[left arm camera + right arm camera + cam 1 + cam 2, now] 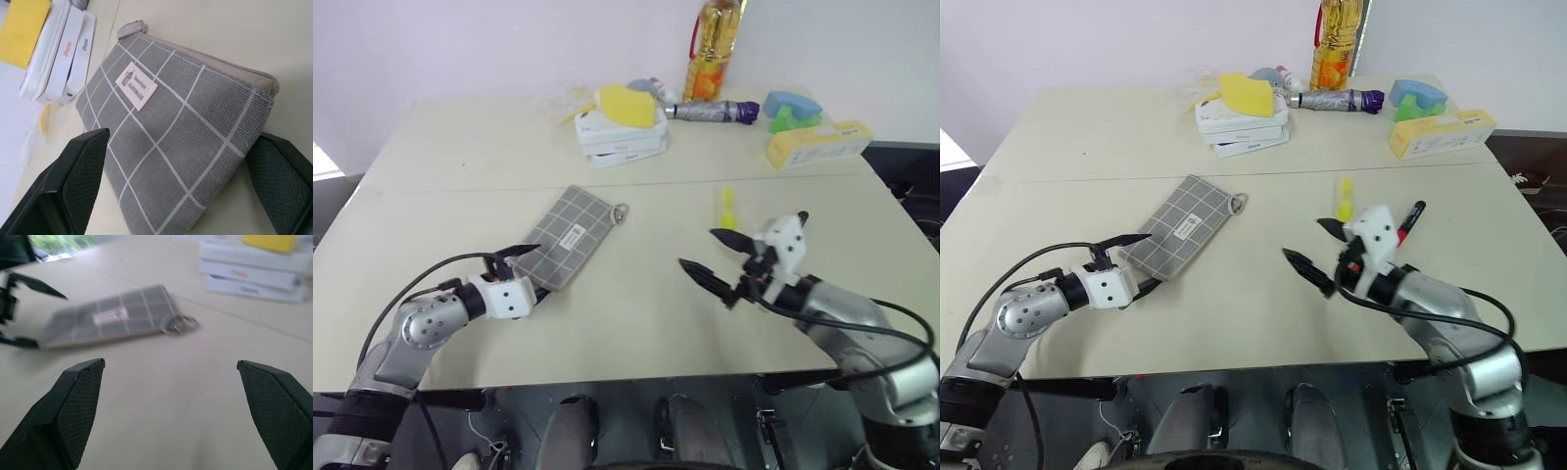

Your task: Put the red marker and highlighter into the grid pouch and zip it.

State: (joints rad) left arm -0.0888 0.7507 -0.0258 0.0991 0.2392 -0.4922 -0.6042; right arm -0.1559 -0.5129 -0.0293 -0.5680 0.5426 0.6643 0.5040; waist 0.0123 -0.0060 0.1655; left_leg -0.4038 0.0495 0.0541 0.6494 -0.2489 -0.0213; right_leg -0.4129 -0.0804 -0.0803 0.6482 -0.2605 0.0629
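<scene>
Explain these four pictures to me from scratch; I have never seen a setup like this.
This is a two-armed robot standing at a table. Two pictures look down from its head. The other two come from cameras on its wrists, looking out between each gripper's two black fingers.

The left gripper is open around the near end of the grey grid pouch, whose zipper looks closed. The right gripper is open and holds nothing. Near it lie the yellow highlighter and the red marker.

At the far edge are stacked white boxes, a folded umbrella, an oil bottle and a long yellow box.
</scene>
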